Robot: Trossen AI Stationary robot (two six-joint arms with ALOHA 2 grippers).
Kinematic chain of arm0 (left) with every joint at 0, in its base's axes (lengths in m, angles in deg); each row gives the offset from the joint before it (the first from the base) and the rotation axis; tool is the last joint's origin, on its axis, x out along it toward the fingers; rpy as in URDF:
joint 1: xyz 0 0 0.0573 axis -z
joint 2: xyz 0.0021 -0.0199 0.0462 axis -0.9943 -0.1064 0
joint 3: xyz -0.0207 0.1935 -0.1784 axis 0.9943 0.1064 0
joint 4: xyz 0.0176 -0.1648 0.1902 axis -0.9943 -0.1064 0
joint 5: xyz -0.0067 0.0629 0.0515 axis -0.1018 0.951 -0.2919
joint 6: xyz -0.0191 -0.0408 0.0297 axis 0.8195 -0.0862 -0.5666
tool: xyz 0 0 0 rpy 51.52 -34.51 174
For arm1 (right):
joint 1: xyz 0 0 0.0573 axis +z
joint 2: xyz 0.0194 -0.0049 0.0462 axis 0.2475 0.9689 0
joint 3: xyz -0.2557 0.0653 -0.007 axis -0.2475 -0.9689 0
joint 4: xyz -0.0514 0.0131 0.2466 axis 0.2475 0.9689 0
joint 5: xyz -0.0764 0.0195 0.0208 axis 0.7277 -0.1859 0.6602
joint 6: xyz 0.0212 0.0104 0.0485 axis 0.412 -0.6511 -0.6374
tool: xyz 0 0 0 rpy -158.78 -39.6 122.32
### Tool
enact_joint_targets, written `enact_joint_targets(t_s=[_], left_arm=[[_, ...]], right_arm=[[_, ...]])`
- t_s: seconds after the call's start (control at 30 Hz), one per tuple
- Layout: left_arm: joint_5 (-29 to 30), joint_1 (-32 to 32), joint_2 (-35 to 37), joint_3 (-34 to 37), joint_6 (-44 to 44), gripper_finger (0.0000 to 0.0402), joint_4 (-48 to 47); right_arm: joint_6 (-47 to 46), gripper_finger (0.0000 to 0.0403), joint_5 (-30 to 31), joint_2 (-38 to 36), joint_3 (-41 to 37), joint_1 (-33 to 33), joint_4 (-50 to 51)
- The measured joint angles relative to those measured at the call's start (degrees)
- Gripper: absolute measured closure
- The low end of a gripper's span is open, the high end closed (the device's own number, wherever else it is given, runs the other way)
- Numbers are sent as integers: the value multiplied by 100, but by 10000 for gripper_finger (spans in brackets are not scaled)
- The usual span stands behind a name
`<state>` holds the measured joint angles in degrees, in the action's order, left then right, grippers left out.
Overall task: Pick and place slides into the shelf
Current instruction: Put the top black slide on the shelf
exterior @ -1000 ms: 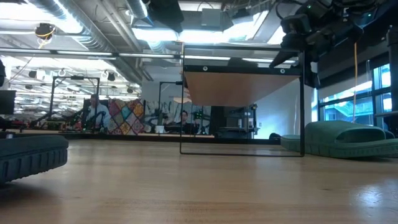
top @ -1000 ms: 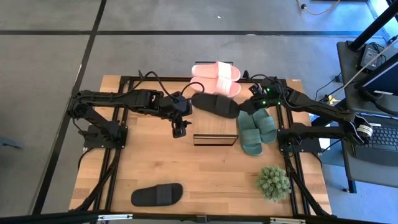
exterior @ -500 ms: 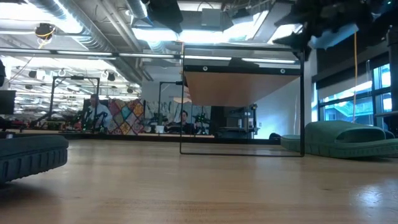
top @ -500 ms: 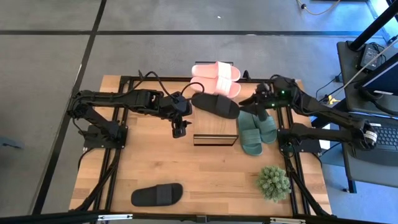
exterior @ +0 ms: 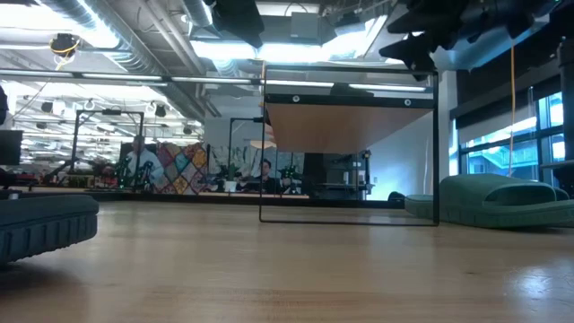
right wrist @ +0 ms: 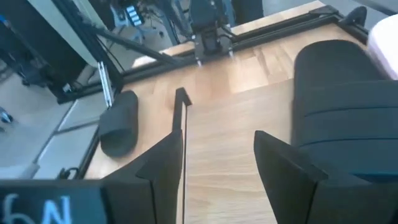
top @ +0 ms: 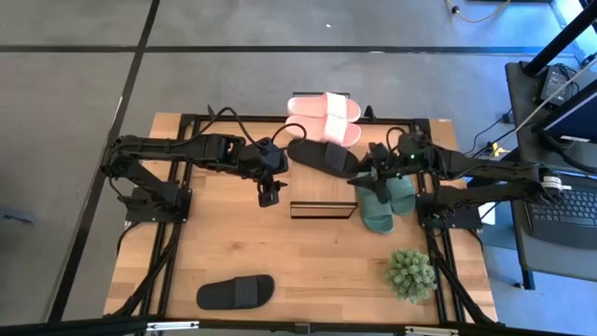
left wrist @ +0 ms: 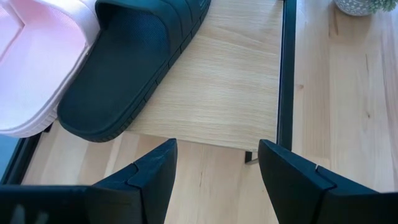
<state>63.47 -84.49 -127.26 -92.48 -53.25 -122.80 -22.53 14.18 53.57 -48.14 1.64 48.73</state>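
Observation:
The shelf stands mid-table, its light wood top on a thin black frame. One black slide lies on its sole across the top's far part, and the pink pair lies just beyond it. The green pair rests on the table to the right of the shelf. A second black slide lies near the front edge. My left gripper hangs open at the shelf's left side. My right gripper hovers open over the green pair's far ends, beside the black slide.
A small potted plant stands at the near right of the table. Bare wood lies between the shelf and the front edge. Black metal framing runs along the table's sides. Beyond the table, the low view shows a workshop room.
My right gripper has risen and moved slightly toward the near edge. It now hangs over the green pair next to the shelf. It has tilted up toward level on the way. Its fingers have stayed open.

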Motion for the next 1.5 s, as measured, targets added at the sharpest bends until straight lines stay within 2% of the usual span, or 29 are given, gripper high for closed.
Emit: enact_joint_targets(t_s=[0.1, 0.2, 0.33, 0.43, 0.63, 0.87, 0.97, 1.17, 1.5], left_arm=[[0, 0, 0, 0, 0, 185, 2], [1, 0, 0, 0, 4, 185, 4], [1, 0, 0, 0, 7, 185, 26], [1, 0, 0, 0, 7, 185, 61], [1, 0, 0, 0, 134, 185, 49], [1, 0, 0, 0, 137, 185, 39], [1, 0, 0, 0, 136, 185, 13], [1, 0, 0, 0, 111, 185, -1], [1, 0, 0, 0, 94, 185, -1]], right_arm=[[136, 205, 367, 67, 2, 326, -4], [255, 205, 1003, 156, 80, 637, 121], [624, 205, 2015, 486, 556, 993, 796], [841, 205, 2494, 917, 1051, 1160, 1353], [1092, 205, 2570, 1869, 1838, 1332, 2034], [1148, 205, 2579, 2652, 2248, 1398, 2402], [1138, 205, 2613, 2779, 2269, 1398, 2471], [1017, 205, 3317, 2818, 2269, 1396, 2763], [1179, 205, 3440, 2816, 2269, 1305, 2793]])
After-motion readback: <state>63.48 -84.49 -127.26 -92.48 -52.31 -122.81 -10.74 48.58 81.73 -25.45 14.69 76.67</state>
